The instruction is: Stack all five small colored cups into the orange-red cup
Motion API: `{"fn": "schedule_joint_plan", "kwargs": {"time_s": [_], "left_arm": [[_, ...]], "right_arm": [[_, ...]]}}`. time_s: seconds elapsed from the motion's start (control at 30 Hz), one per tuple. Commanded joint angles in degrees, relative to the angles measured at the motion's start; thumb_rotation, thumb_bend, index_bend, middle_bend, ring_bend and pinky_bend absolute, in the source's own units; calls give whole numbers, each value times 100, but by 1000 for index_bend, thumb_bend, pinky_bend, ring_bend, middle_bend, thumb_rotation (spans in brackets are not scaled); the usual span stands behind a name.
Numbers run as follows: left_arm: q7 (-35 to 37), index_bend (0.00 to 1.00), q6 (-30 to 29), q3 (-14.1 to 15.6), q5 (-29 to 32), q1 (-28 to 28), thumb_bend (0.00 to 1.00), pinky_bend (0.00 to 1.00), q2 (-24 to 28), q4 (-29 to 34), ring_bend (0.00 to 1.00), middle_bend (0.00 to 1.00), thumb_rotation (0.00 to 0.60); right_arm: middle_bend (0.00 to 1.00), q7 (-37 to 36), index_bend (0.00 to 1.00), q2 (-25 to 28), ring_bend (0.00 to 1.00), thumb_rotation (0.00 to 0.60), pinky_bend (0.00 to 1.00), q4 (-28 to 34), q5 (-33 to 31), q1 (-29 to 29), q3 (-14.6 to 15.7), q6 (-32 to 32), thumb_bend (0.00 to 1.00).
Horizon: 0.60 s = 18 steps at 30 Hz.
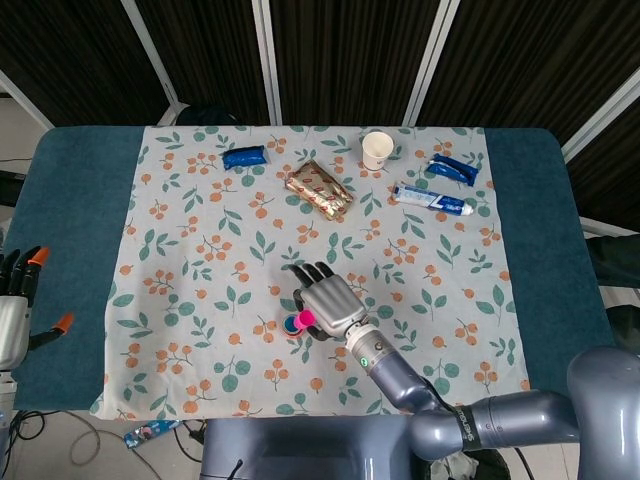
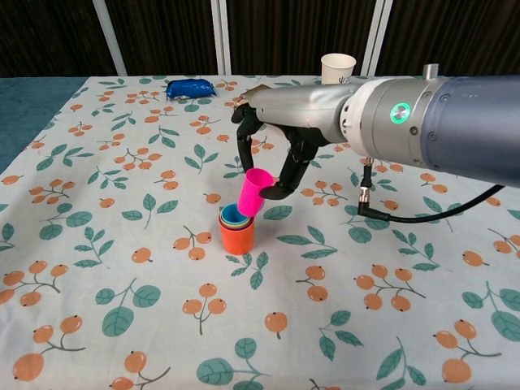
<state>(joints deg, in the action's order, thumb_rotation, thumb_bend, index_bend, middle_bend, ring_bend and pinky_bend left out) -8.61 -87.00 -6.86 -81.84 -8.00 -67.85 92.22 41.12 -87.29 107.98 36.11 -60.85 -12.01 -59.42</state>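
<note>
The right hand (image 2: 272, 158) hangs over the middle of the tabletop (image 1: 80, 190), its dark fingers (image 2: 241, 146) curled downward around a pink cup (image 2: 255, 192) — it holds the cup tilted, mouth angled up toward the hand, base pointing down and to the left. The pink cup's lower end sits just above the rim of the orange-red cup (image 2: 236, 236), which stands upright on the floral cloth (image 2: 122, 244). Inside the orange-red cup a blue cup (image 2: 232, 214) is nested, with a thin green rim showing around it; how many more cups lie beneath cannot be told. From the head view the stack shows just left of the right hand (image 1: 325, 300), partly covered by the pink (image 1: 305, 319) cup.

The left hand (image 1: 15, 300) shows only at the far left edge of the head view, off the cloth beside the tabletop, orange-tipped fingers spread apart and holding nothing.

Along the far side of the cloth lie other things, well apart from the cups: a blue packet (image 1: 244, 157), a gold-patterned packet (image 1: 318, 189), a white paper cup (image 1: 377, 150) standing upright, a toothpaste tube (image 1: 432, 199) and — just beyond it — a second blue wrapper (image 1: 452, 168).
</note>
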Motion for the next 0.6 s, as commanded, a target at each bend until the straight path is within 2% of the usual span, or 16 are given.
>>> {"fn": "schedule_joint_plan", "kwargs": {"time_s": [0.03, 0.6], "left_arm": [[4, 82, 1, -1, 2, 1, 158, 33, 3, -1, 0, 57, 600], [21, 81, 4, -9, 15, 4, 158, 33, 14, 2, 0, 57, 600]], "right_arm": [[32, -2, 521, -13, 69, 600, 103, 8, -27, -30, -10, -13, 400], [32, -82, 521, -146, 69, 600, 103, -77, -111, -186, 23, -15, 401]]}}
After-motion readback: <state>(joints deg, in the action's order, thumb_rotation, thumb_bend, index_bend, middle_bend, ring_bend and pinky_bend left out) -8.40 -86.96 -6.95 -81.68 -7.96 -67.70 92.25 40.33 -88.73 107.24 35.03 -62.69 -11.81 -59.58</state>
